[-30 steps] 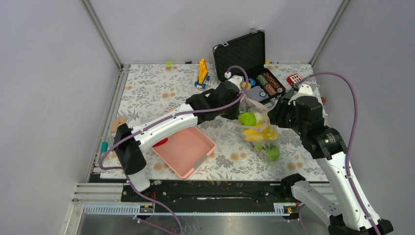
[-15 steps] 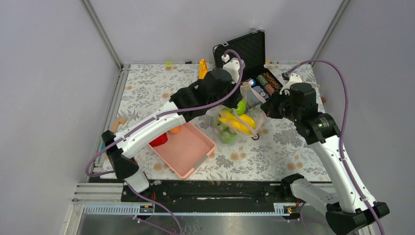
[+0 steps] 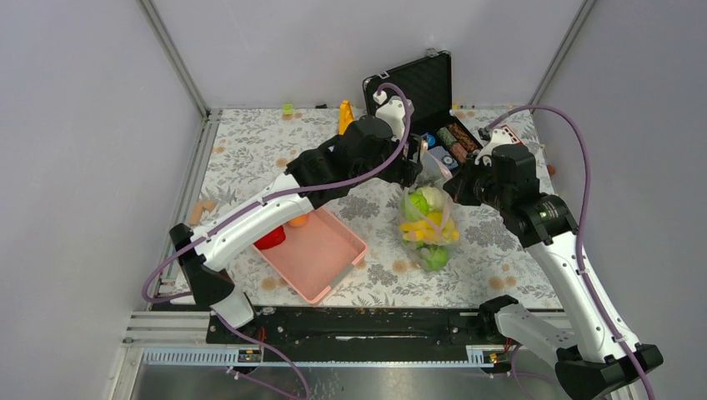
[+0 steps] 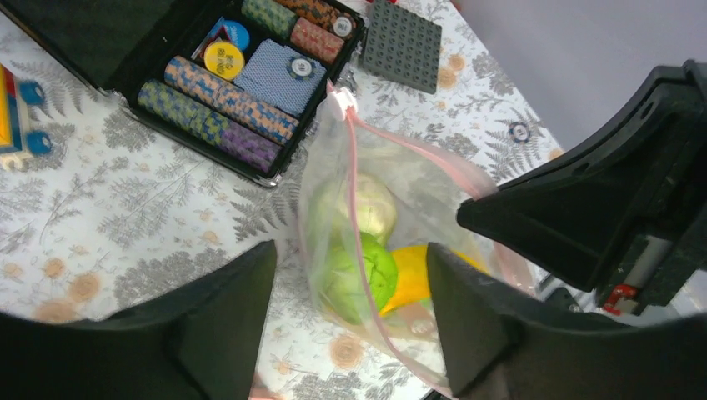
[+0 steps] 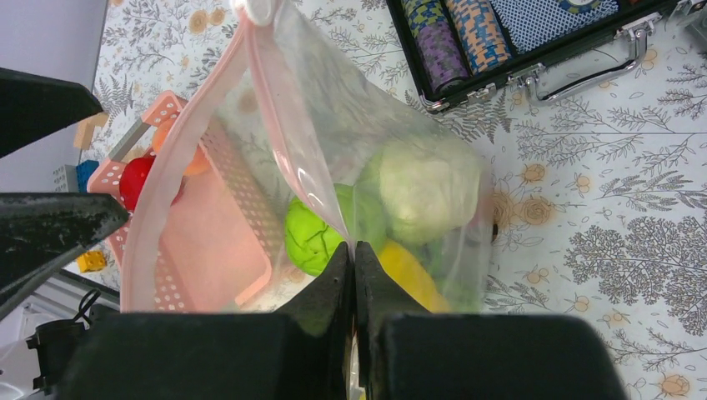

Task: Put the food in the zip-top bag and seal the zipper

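The clear zip-top bag (image 3: 427, 223) hangs above the table and holds the food: a pale cabbage (image 5: 425, 187), a green round fruit (image 5: 313, 233) and a yellow banana (image 5: 408, 275). My right gripper (image 5: 354, 246) is shut on the bag's upper edge (image 3: 457, 187). The pink zipper (image 4: 354, 192) runs down between the wide-apart fingers of my left gripper (image 4: 350, 250), which stands open beside the bag's top (image 3: 414, 167) without pinching it. In the right wrist view the zipper (image 5: 275, 125) splits into two lines from one corner. A red apple (image 3: 269, 239) and an orange (image 3: 298, 221) lie in the basket.
A pink slotted basket (image 3: 313, 254) sits left of the bag. An open black case (image 3: 417, 87) with poker chips (image 4: 221, 100) stands behind it. A grey studded plate (image 4: 404, 46) and small toys lie at the back. Walls close in on both sides.
My left gripper opened and let go of the bag. The bag swung back to the right and now hangs straight down from my right gripper, which closed on its edge.
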